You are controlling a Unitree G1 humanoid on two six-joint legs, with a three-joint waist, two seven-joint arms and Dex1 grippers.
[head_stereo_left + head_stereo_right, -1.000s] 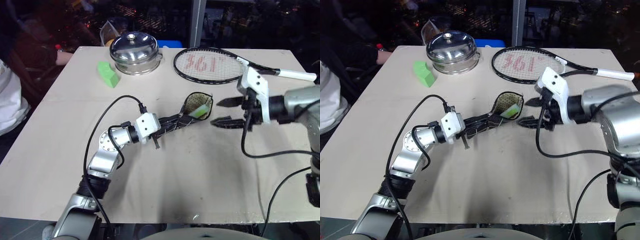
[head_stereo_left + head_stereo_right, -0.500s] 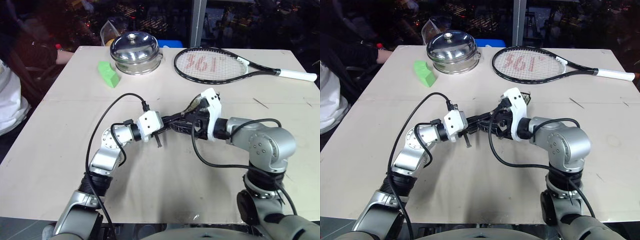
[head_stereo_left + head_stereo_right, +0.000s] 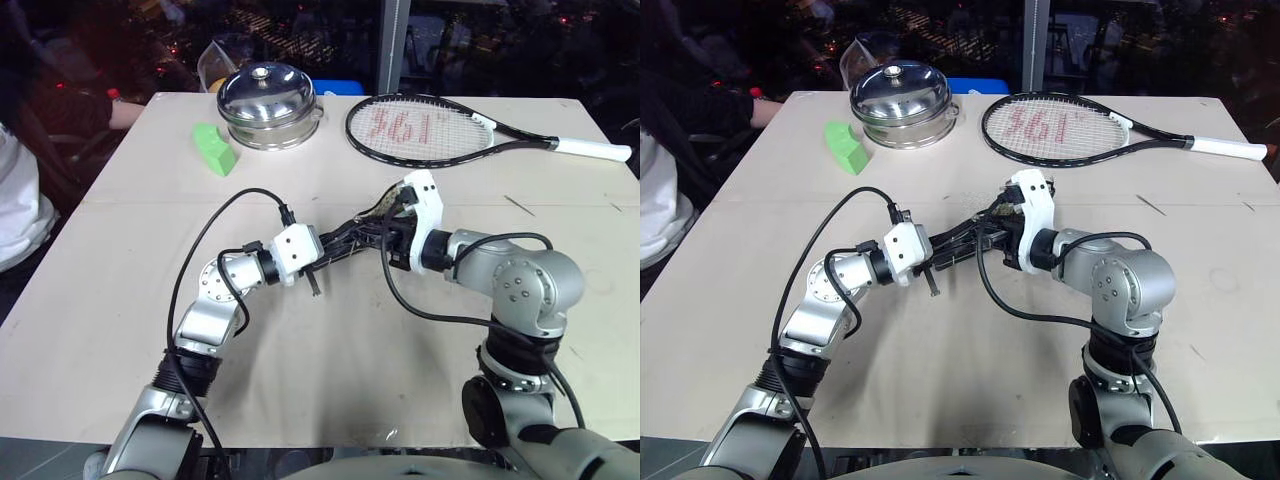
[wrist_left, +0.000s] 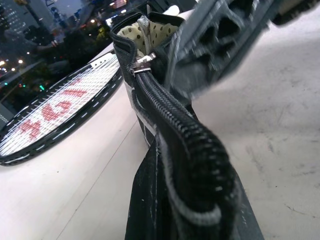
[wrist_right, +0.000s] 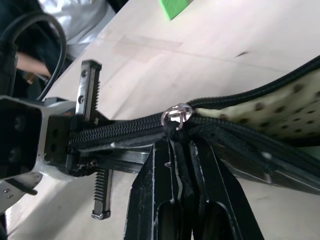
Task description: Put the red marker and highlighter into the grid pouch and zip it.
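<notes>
The grid pouch (image 3: pixel 350 238) hangs above the table between my two grippers, zipper side up. My left gripper (image 3: pixel 330 248) is shut on its zipped end, with both fingers clamped on the fabric (image 5: pixel 85 150). My right gripper (image 5: pixel 176 145) is shut on the black zipper pull just below the metal slider ring (image 5: pixel 175 114). Past the slider the mouth stands open and shows dotted tan lining (image 5: pixel 280 110). The closed zipper teeth (image 4: pixel 170 120) run up to the slider (image 4: pixel 142 62). The red marker and the highlighter are hidden.
A steel lidded pot (image 3: pixel 268 100) and a green wedge block (image 3: pixel 215 148) stand at the far left of the table. A tennis racket (image 3: pixel 430 125) lies at the far right. A person (image 3: pixel 15 200) sits at the left edge.
My right arm swung in from the right to the pouch, rolled its wrist, and its open fingers shut on the zipper pull. The pouch mouth has narrowed. The left gripper stayed put.
</notes>
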